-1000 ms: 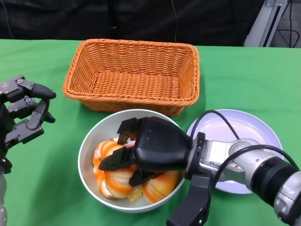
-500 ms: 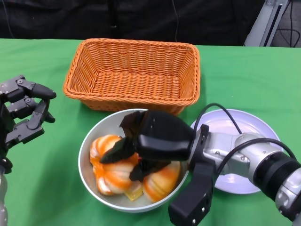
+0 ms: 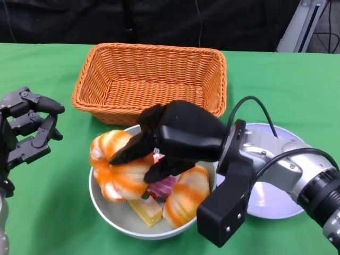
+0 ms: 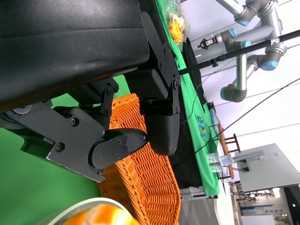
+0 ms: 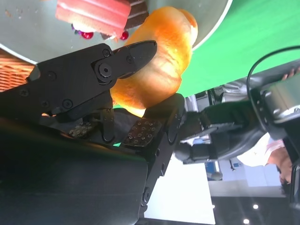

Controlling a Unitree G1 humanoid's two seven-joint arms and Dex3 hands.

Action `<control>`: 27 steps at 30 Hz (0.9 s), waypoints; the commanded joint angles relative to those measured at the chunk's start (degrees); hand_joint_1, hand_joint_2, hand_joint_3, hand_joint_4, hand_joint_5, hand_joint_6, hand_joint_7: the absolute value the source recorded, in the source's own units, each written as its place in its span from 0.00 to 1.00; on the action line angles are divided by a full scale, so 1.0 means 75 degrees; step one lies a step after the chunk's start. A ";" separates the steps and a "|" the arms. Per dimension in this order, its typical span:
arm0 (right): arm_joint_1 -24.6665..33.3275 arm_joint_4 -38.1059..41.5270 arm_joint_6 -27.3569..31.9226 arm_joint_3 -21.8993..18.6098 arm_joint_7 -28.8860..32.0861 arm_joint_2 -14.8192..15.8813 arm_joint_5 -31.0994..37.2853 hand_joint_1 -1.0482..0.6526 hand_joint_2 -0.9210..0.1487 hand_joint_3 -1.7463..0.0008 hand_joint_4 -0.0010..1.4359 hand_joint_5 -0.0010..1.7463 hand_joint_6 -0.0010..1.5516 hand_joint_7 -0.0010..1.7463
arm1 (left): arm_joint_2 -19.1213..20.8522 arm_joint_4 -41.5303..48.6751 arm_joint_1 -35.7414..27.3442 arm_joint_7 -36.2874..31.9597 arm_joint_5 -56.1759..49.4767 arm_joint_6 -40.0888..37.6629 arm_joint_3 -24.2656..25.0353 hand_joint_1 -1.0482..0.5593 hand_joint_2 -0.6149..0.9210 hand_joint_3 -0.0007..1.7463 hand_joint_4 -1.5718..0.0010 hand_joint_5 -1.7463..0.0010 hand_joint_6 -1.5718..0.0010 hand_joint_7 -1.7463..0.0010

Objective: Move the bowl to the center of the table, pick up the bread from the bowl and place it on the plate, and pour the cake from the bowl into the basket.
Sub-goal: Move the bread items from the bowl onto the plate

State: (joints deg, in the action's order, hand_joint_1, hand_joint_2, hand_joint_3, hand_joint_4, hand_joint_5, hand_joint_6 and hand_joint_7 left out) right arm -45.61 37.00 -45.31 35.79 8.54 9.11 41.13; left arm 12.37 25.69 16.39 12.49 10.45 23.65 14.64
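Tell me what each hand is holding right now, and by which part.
The right hand grips a bread roll by its upper right side, lifted above the bowl. The left hand holds nothing; it hangs apart from the bowl.

Evenly and brightly lit from above, with soft shadows; sharp in the head view, blurred up close in both wrist views.

- right hand [image 3: 159,151] has a bread roll [image 3: 118,170] lifted over the bowl [image 3: 106,204]
- second roll [image 3: 186,194] and cake [image 3: 151,204] sit inside
- basket [image 3: 151,82] behind, plate [image 3: 276,199] right
- left hand [image 3: 26,133] empty, fingers closed
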 commanded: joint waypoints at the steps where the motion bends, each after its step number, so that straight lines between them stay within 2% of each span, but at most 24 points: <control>1: 0.0181 -0.0328 0.0023 -0.0333 -0.0469 0.0182 -0.0465 0.47 0.00 0.97 0.57 0.62 0.75 0.03 | 0.0116 0.0137 -0.0003 -0.0046 -0.0005 0.0041 0.0073 0.55 0.84 0.44 0.49 0.15 0.46 0.39; 6: 0.0540 -0.0973 0.0088 -0.0706 -0.1253 0.0500 -0.0949 0.48 0.00 0.98 0.60 0.59 0.75 0.02 | 0.0104 0.0169 0.0015 -0.0108 -0.0061 0.0054 0.0060 0.55 0.85 0.43 0.49 0.15 0.47 0.38; 9: 0.0757 -0.1284 0.0042 -0.0928 -0.1451 0.0704 -0.1142 0.49 0.00 0.97 0.61 0.66 0.78 0.04 | 0.0089 0.0185 0.0028 -0.0124 -0.0066 0.0058 0.0057 0.55 0.84 0.43 0.49 0.14 0.46 0.38; 13: 0.1088 -0.1716 0.0115 -0.1217 -0.1820 0.1010 -0.1442 0.49 0.00 0.97 0.60 0.67 0.78 0.04 | 0.0100 0.0263 0.0068 -0.0138 -0.0079 0.0063 0.0058 0.56 0.84 0.44 0.49 0.14 0.46 0.38; 19: 0.1795 -0.2715 0.0358 -0.1769 -0.2271 0.1341 -0.2001 0.51 0.04 1.00 0.67 0.53 0.79 0.03 | 0.0129 0.0364 0.0106 -0.0040 -0.0007 0.0089 0.0086 0.57 0.84 0.45 0.49 0.14 0.46 0.38; 21: 0.1964 -0.2904 0.0365 -0.1914 -0.2295 0.1350 -0.2137 0.51 0.05 1.00 0.67 0.55 0.79 0.03 | 0.0136 0.0387 0.0114 -0.0012 0.0010 0.0092 0.0086 0.57 0.84 0.46 0.49 0.15 0.46 0.38; 23: 0.2152 -0.3094 0.0351 -0.2079 -0.2312 0.1373 -0.2307 0.52 0.05 1.00 0.63 0.66 0.81 0.04 | 0.0143 0.0424 0.0124 -0.0013 -0.0006 0.0122 0.0079 0.57 0.83 0.46 0.49 0.15 0.46 0.38; 27: 0.2482 -0.3544 0.0508 -0.2377 -0.2445 0.1468 -0.2492 0.52 0.04 0.99 0.60 0.71 0.81 0.05 | 0.0142 0.0459 0.0134 -0.0016 -0.0005 0.0102 0.0070 0.57 0.83 0.46 0.48 0.15 0.46 0.38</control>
State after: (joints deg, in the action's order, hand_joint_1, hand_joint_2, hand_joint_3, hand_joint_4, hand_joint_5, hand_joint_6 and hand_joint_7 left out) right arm -27.82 11.95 -42.05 19.41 -9.32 18.87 23.81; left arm 12.46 28.62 16.90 12.25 10.20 24.04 14.73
